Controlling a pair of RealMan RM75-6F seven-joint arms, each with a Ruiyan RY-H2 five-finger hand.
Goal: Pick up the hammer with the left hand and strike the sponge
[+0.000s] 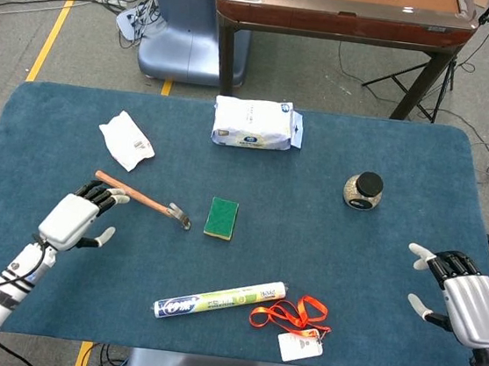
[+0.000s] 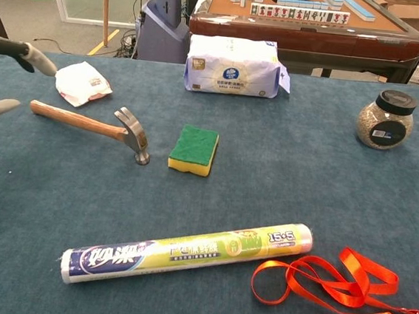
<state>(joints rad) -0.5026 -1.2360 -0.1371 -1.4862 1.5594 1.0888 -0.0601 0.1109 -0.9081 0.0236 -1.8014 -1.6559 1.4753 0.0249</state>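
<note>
A hammer (image 1: pixel 141 198) (image 2: pixel 94 125) with a wooden handle and steel claw head lies flat on the blue table, handle pointing back-left. Just right of its head lies a sponge (image 1: pixel 221 217) (image 2: pixel 194 149), green on top and yellow below. My left hand (image 1: pixel 77 218) hovers open just short of the handle's end, fingers spread and reaching toward it without touching. In the chest view only the fingertips (image 2: pixel 23 51) of that hand show at the left edge. My right hand (image 1: pixel 465 301) is open near the table's right front corner, far from both objects.
A white tissue pack (image 1: pixel 257 124) lies at the back centre and a crumpled white packet (image 1: pixel 127 140) behind the hammer handle. A black-lidded jar (image 1: pixel 364 190) stands right of centre. A rolled tube (image 1: pixel 219 298) and an orange lanyard with badge (image 1: pixel 295 323) lie near the front edge.
</note>
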